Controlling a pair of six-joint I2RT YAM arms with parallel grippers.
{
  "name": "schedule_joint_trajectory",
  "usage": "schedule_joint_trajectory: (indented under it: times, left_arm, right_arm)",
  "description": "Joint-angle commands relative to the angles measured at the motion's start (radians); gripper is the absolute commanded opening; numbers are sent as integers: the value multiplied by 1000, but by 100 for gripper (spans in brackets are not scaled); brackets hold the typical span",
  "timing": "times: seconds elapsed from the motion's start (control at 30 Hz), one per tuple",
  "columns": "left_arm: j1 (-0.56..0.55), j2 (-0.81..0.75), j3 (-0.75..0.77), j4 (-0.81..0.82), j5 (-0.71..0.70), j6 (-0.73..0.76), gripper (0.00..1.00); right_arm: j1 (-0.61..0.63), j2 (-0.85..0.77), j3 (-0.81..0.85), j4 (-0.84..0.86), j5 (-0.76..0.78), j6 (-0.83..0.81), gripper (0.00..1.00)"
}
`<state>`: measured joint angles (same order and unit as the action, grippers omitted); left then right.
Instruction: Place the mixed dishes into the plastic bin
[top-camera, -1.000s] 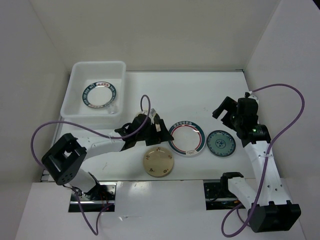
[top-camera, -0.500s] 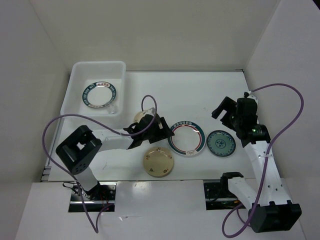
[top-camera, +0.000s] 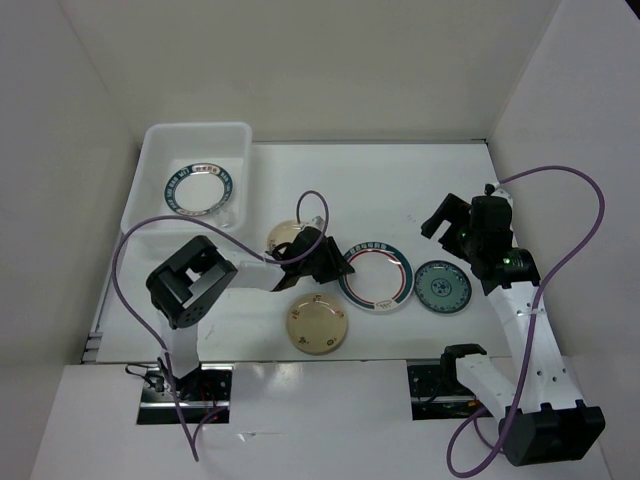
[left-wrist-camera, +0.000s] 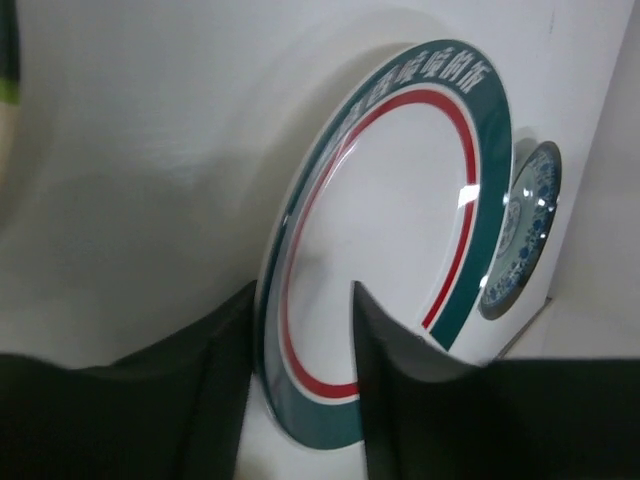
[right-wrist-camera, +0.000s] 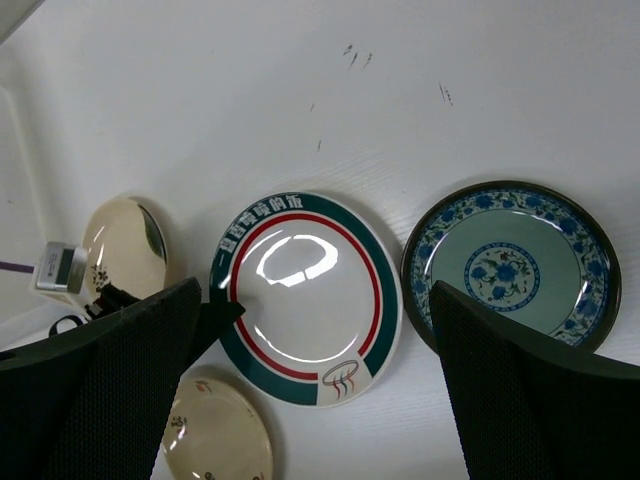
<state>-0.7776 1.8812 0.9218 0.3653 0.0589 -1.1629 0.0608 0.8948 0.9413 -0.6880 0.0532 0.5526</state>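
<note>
The table (top-camera: 440, 180) carries everything. The plastic bin (top-camera: 197, 127) sits at its far left corner and already holds one white plate with a dark patterned rim (top-camera: 197, 189). Four dishes lie outside it.

Of these, the red-ringed plate (top-camera: 376, 276) lies flat near the middle of the table. One cream plate (top-camera: 318, 326) is toward the near edge. A second cream plate (top-camera: 283, 236) lies just right of the bin, partly under the left arm. The small teal plate (top-camera: 443, 287) is just beside the red-ringed one on the side of the table's right edge.

The step in hand looks like picking up the red-ringed plate. The next move probably calls for clamping firmly on its thin rim and tipping it up off the table. It would then be carried across to the far left corner without sliding it into the teal plate.

The left gripper (left-wrist-camera: 300, 290) has its jaws partly spread astride the plate's left rim. One finger is outside the edge and the other over the white centre. Bare plate shows between them, so no pinch is visible yet. The right gripper (right-wrist-camera: 312, 300) hangs above the table toward the right edge, jaws wide apart and holding nothing.
</note>
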Motion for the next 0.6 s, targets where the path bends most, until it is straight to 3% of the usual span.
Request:
schedule_joint_trajectory:
  times: [0.0,0.1,0.13,0.23,0.37,0.57]
  left_arm:
    - [-6,68,38,11,51,-21,42]
    - [-6,91,48,20,67,-21,33]
    - [-6,91,48,20,76,-21,20]
    - [-6,91,60,-14,53,-21,0]
    - [-6,29,104,-94,-14,24,0]
    - [44,-201,169,-270,-188,111,0]
  right_arm:
    - [10,-17,-1,44,13,-14,100]
    - [10,-17,-1,44,22,-5,100]
    - [10,-17,-1,44,22,-5,100]
    - [10,-17,-1,44,22,-5,100]
    - [10,-17,-1,44,22,-5,100]
    - [10,-17,-1,44,31,-5,100]
